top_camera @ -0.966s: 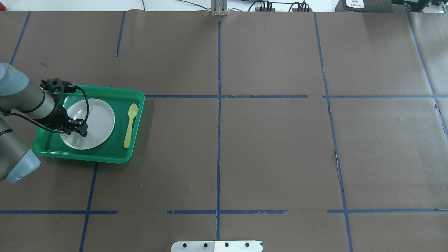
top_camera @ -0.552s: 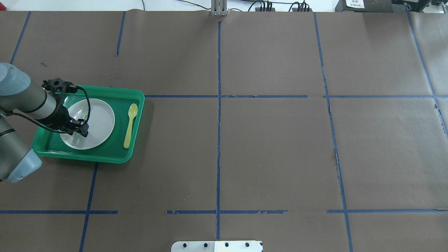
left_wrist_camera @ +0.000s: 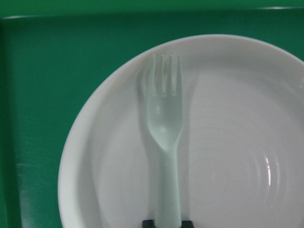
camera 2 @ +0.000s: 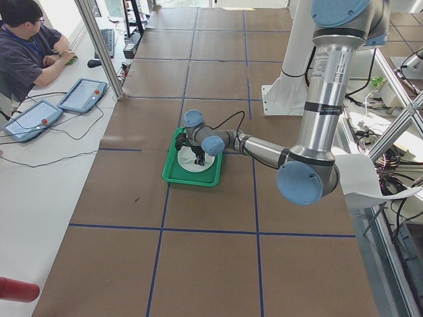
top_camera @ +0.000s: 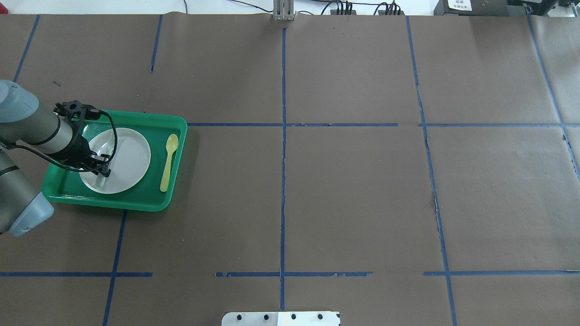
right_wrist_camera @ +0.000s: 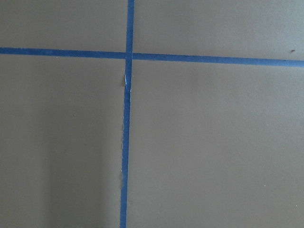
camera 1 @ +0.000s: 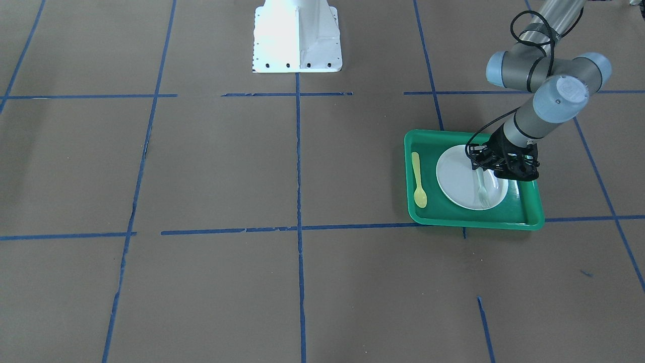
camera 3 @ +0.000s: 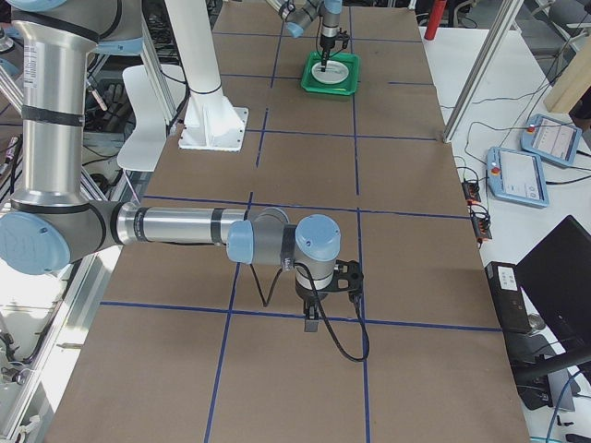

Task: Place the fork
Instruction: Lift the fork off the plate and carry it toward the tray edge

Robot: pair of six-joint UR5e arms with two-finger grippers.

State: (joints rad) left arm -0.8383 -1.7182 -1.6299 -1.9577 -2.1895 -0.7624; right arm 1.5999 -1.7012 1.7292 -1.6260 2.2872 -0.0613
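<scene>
Staying low, the left pincer (top_camera: 104, 172), clamped on the pale translucent plastic fork's (left_wrist_camera: 165, 128) handle, has nudged the round white plate (top_camera: 131, 158) sideways, so release looks imminent.

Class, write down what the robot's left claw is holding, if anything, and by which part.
The left claw grips the fork by the middle of its handle, tines out over the white plate.
</scene>
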